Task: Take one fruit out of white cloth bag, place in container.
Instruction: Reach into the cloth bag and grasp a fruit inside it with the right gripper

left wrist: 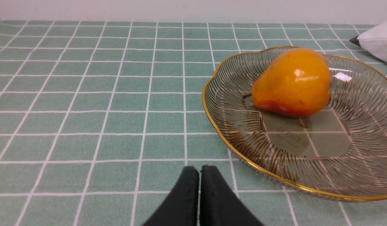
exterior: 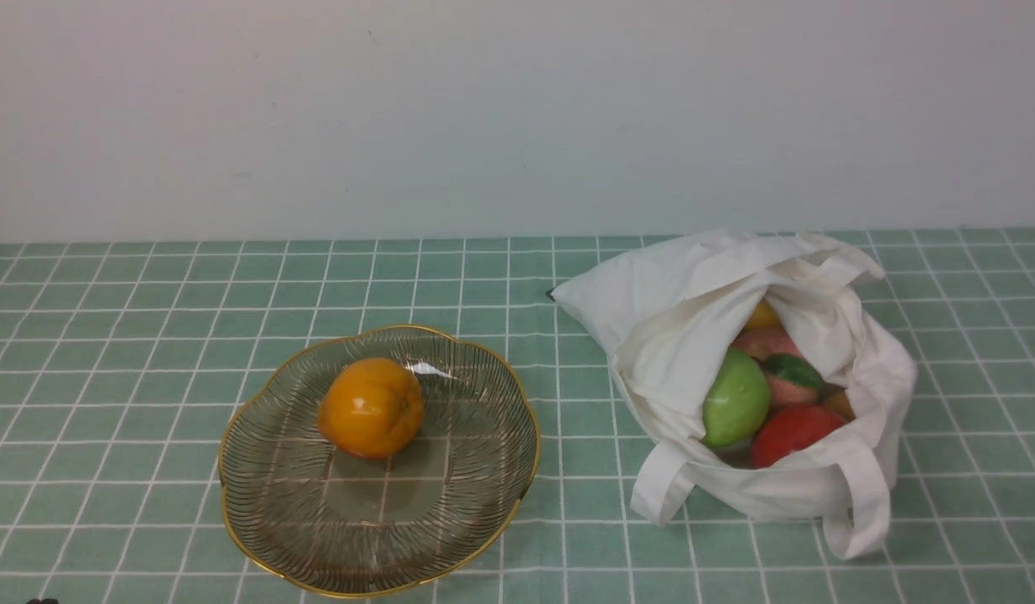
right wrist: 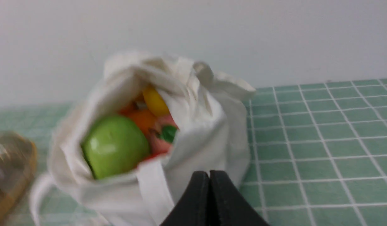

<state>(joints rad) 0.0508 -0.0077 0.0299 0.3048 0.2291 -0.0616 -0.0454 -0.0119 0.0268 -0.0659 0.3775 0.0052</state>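
Observation:
The white cloth bag [exterior: 735,377] lies on the right of the table, its mouth open toward me. Inside, a red apple [exterior: 793,432] rests at the front, beside a green apple [exterior: 735,399]. The glass bowl with a gold rim [exterior: 257,554] stands at the left and holds an orange fruit [exterior: 371,408]. My left gripper [left wrist: 199,171] is shut and empty, just short of the bowl's rim [left wrist: 231,150]. In front of the bag [right wrist: 199,131], my right gripper [right wrist: 209,175] is also shut and empty. Neither gripper shows in the front view.
The bag also holds a pink peach with a green leaf [exterior: 777,362] and a yellow fruit [exterior: 762,316]. Two strap handles [exterior: 857,512] hang at the bag's front. A green checked cloth [exterior: 148,335] covers the table, with a white wall behind.

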